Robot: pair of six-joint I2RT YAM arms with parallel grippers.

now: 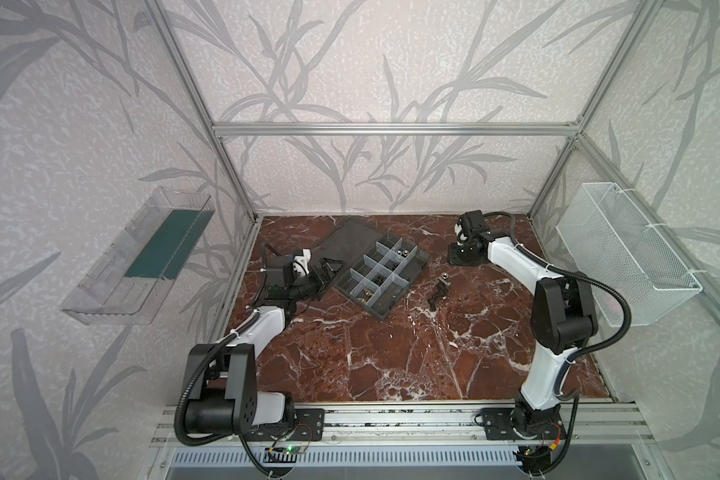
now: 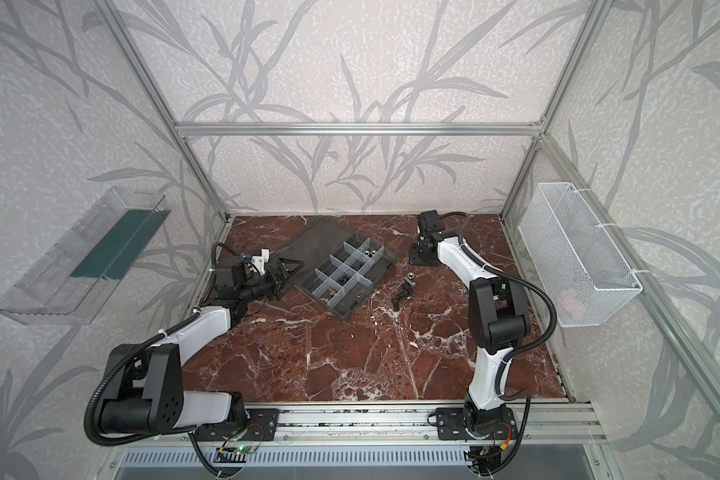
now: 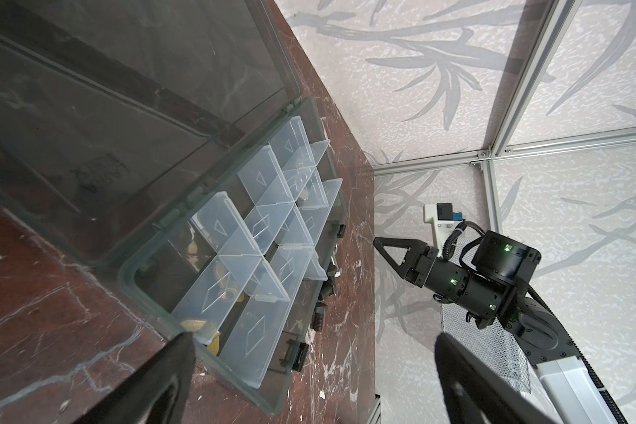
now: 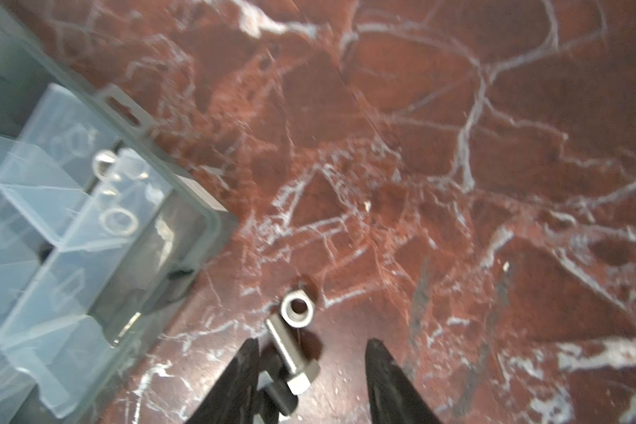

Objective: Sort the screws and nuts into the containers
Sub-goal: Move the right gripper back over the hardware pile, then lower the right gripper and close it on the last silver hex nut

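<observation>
The front half of the table [image 1: 371, 365] is lying bare, leaving wide passage. Behind it, the organizer box [image 1: 406, 290] and its flat-lying lid [image 1: 346, 241] are filling the middle. Loose screws [image 1: 437, 293] and a nut [image 1: 444, 276] are cluttering the lane just right of the box. The right gripper [image 4: 313, 343], fingers apart, is seemingly hanging over them. The left gripper [image 3: 313, 336], jaws wide, is crowding the box's left corner.

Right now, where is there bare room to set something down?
The front half of the table, in front of the box, is bare. The back is crowded: left gripper beside the box, loose screws and a nut right of it, right gripper behind those.
</observation>
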